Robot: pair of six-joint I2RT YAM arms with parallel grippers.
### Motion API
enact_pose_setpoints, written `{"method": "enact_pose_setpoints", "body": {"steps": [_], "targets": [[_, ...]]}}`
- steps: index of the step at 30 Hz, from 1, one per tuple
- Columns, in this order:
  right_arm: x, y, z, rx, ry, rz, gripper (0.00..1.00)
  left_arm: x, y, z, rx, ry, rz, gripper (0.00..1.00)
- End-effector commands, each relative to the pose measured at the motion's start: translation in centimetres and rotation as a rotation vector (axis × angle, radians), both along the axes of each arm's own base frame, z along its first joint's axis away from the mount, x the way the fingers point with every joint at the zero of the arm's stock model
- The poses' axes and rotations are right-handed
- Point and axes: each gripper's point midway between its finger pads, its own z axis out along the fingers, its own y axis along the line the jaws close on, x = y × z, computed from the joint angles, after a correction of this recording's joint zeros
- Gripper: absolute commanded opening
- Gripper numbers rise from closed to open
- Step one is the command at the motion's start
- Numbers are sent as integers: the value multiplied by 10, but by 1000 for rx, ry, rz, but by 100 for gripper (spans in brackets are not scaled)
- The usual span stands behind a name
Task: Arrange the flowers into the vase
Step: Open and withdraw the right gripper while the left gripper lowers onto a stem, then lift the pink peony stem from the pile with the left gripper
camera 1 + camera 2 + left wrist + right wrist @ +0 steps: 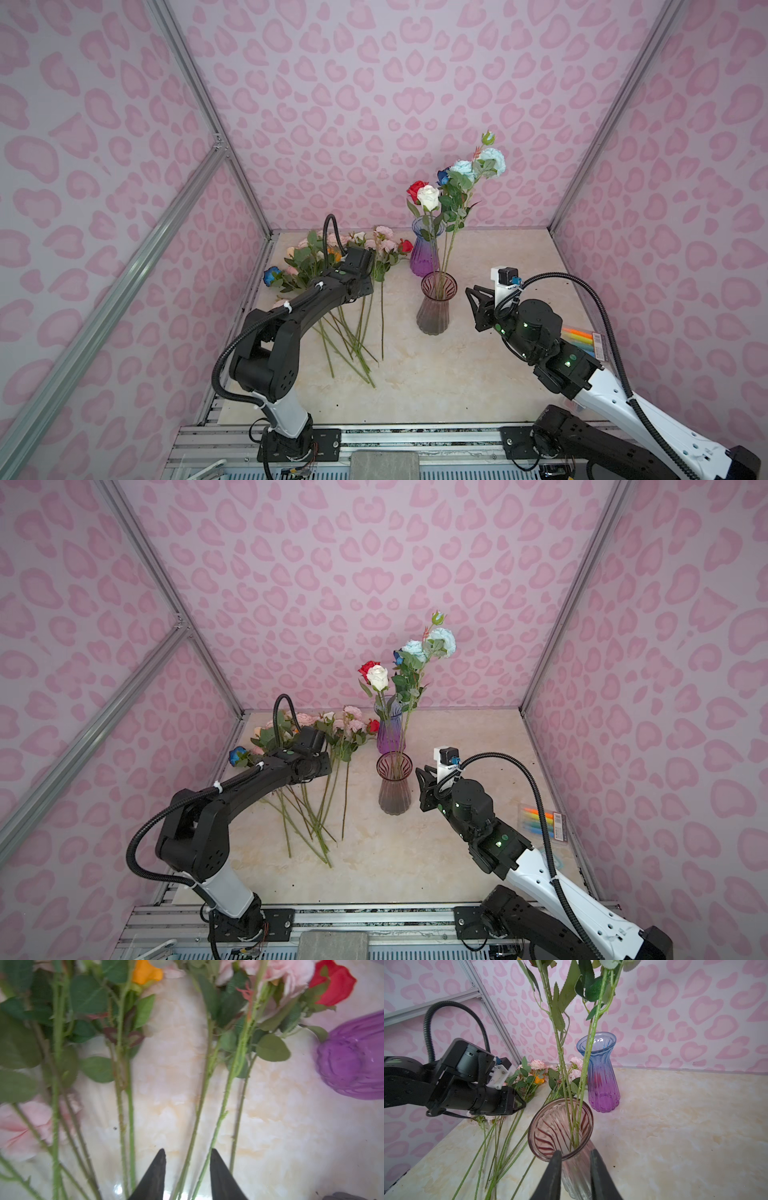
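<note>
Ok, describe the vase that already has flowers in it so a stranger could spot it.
On the marble-look tabletop, look right of the loose flowers lying in a pile: two glass vases stand there. Yours is the nearer one, the smoky pink ribbed vase with upright stems in it; the blue-to-purple vase behind looks empty.

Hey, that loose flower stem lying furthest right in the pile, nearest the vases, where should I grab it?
Take the rightmost stem on its bare lower half, coming straight down from above and closing across it. There it lies flat on the table, apart from the other stems; higher up, leaves crowd it.
</note>
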Motion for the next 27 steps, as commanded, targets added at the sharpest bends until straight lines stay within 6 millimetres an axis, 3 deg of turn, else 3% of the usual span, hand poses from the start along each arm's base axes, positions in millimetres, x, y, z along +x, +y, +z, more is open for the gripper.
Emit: {"method": "enact_pose_setpoints", "body": {"steps": [1,8,10,19,23,27], "targets": [[0,-4,1,16,-5,-20,26,-2,-17,-15,34,64,-104,31],[-1,-7,0,3,1,-32,25,-5,-21,-58,73,165,-131,28],[0,-7,-2,-2,3,-31,26,2,-24,-57,79,159,-142,28],[4,-2,-4,-9,14,-25,26,-3,-34,-82,56,221,-187,23],[5,-1,-2,-11,17,-22,25,-1,-38,-80,34,220,-189,11],[6,-2,-1,-12,12,-29,25,8,-42,-60,5,163,-180,3]]}}
